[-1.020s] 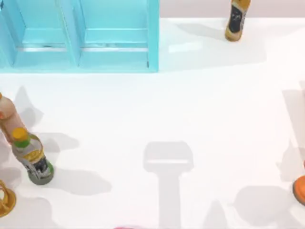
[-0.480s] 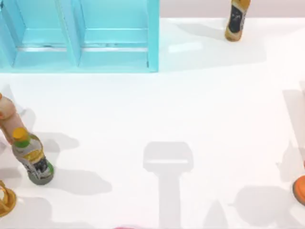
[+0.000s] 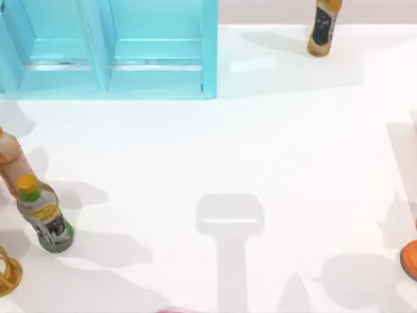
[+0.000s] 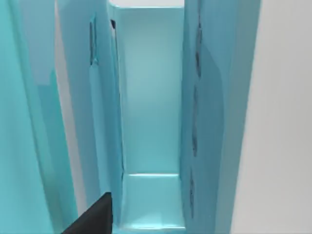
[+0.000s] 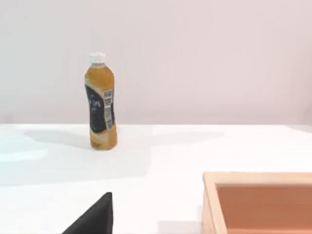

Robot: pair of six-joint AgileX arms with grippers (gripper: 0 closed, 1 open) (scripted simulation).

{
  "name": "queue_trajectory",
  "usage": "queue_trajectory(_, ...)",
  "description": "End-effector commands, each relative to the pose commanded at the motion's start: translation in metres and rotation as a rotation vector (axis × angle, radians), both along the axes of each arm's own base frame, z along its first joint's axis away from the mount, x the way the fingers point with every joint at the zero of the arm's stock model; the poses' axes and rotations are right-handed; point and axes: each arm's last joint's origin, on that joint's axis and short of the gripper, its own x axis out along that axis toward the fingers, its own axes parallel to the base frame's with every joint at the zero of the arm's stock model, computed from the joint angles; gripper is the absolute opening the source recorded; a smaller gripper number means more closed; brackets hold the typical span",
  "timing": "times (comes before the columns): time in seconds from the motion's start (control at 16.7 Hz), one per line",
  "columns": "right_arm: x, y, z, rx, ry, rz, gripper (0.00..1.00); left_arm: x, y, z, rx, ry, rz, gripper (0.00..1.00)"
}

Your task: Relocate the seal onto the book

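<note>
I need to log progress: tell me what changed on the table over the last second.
Only shadows shifted. The one on the table below the shelf slid toward the left edge, and the shadow at the top view's bottom left spread rightward. The shelf, the yellow-capped bottle and the amber bottle stayed put.

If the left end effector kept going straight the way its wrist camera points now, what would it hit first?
Most likely the light-blue shelf unit: the left wrist view looks straight into one of its open compartments, so the end effector would probably enter that bay and meet its back panel. Depth is hard to judge.
</note>
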Motion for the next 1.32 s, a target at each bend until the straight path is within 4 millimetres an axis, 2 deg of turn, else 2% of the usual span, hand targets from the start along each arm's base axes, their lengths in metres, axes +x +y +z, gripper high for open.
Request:
queue_trajectory(0.3, 0.000, 0.000, 0.000, 0.000, 0.000, 0.000, 1.00, 0.042, -0.007, -0.004, 0.000, 0.001, -0.002, 1.00)
queue_trajectory(0.6, 0.000, 0.000, 0.000, 0.000, 0.000, 0.000, 1.00, 0.045, -0.008, -0.004, 0.000, 0.001, -0.002, 1.00)
queue_trajectory(1.32, 0.000, 0.000, 0.000, 0.000, 0.000, 0.000, 1.00, 0.045, -0.008, -0.004, 0.000, 0.001, -0.002, 0.10)
